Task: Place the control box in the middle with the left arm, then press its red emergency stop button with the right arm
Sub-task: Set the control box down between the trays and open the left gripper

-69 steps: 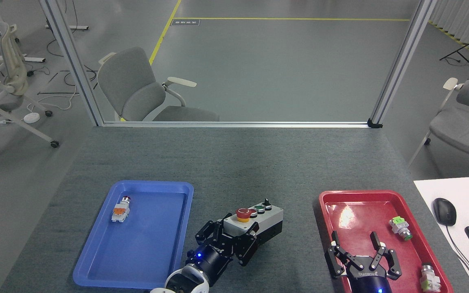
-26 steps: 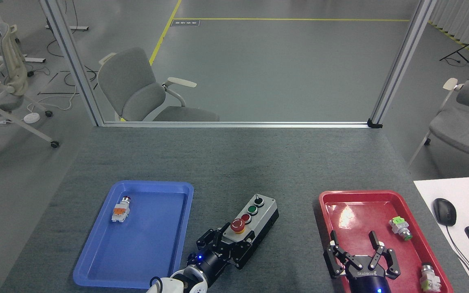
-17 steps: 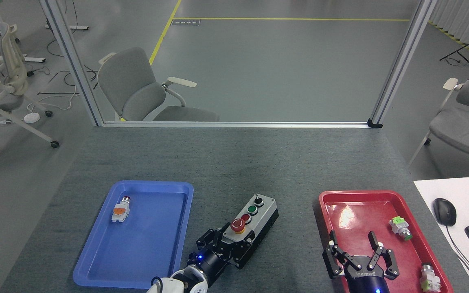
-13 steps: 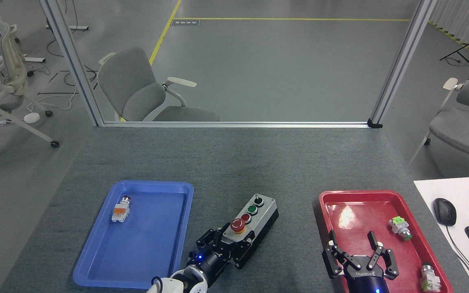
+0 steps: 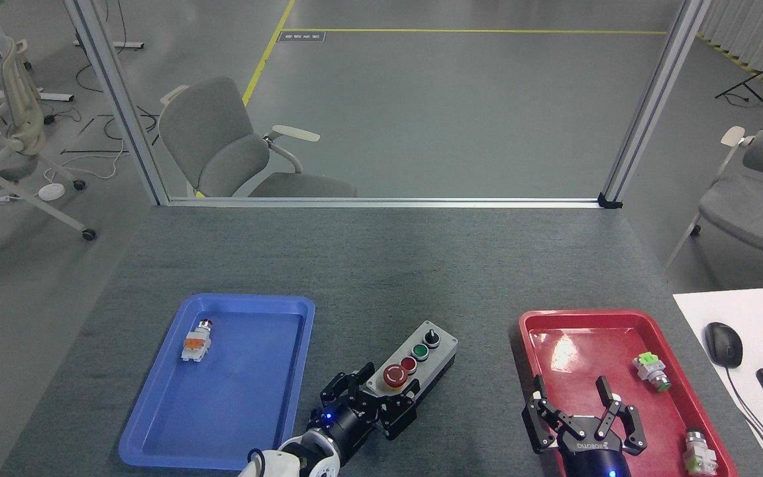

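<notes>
While the control box (image 5: 414, 361) lies on the dark grey tabletop (image 5: 381, 265) between the blue tray (image 5: 156, 424) and the red tray (image 5: 527, 331), part 1 of the task reads as nearly done but not closed out; the box sits diagonally, its near end by the left gripper (image 5: 371, 405), its far end angled up and to the right; the left jaws are open around that near end of the box, fingers on either side of it, so release is under way; whether the black base is flat on the felt or slightly lifted cannot be told from this view. Row of controls faces up: black knob farthest, then green button, small red button, and the red emergency stop button (image 5: 395, 375) nearest the left gripper, cap uncovered. The right gripper (image 5: 583, 414) hovers over the near part of the red tray, jaws spread apart and holding nothing, well apart from the box; part 2, the press, is judged not yet started. Remaining, by my reading: left arm backs away and clears the mushroom cap; right arm crosses over to it and presses down. Risk noted: the left fingers sit just beside the cap, crowding the right arm's approach.
</notes>
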### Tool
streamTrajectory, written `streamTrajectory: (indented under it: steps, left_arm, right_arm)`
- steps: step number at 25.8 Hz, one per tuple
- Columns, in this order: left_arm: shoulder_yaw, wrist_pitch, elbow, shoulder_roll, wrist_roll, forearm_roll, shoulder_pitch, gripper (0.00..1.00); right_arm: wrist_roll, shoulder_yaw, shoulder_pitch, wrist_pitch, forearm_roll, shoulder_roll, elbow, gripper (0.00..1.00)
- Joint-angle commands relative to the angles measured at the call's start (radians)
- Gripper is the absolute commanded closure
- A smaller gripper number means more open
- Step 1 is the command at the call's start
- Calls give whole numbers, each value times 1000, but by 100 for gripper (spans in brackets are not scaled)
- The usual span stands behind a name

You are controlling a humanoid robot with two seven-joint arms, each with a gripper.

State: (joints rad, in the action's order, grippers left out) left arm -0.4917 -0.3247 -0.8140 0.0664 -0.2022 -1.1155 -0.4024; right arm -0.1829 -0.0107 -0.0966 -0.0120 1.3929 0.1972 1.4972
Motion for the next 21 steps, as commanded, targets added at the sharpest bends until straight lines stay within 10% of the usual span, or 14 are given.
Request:
streamTrajectory:
  steps: [1,11,21]
  left_arm:
    - [1,-8,-33,0,1,0,23,1]
    - [12,-53,-292,-183,4,2,203,1]
    - [294,-63,-415,-244,4,-1,214,1]
  right_arm:
    - [0,0,0,0,0,-2,0,2]
    - [0,-2,0,0,0,-4,0,3]
    - [2,-26,6,6,0,-15,0,4]
